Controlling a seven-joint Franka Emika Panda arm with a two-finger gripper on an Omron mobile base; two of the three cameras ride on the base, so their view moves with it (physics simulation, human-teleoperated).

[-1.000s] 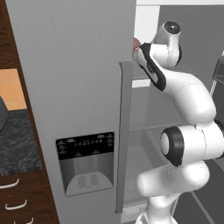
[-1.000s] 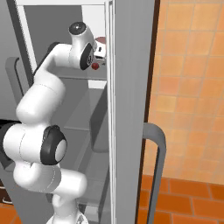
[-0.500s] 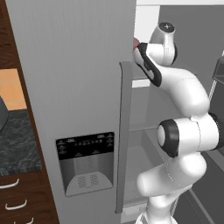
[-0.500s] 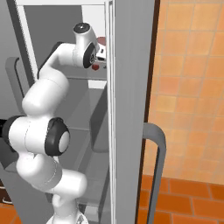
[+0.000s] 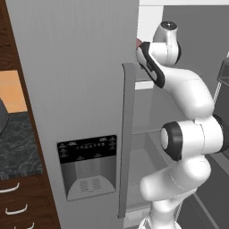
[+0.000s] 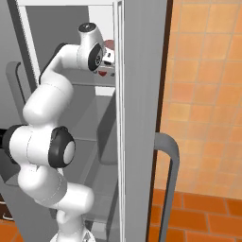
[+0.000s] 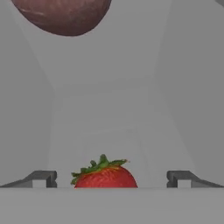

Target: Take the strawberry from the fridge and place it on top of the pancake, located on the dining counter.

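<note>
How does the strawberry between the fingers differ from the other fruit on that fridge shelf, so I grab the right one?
The strawberry is bright red with a green leafy cap; the reddish-brown fruit is dull, smooth and capless. The strawberry looks clearly smaller than the reddish-brown fruit. In the hand view the strawberry sits low, centred between the open gripper tips, while the reddish-brown fruit lies at the top left, off the gripper's line. Both rest inside the fridge.

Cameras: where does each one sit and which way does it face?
Left base view: behind-left of the arm, facing the fridge door and dispenser; white arm rises at right.
Right base view: behind-right, facing the open fridge interior; arm at left, hand on the upper shelf.
Hand view: on the hand, looking along the fingers at the strawberry.
Shared: both base views show arm and fridge.
</note>
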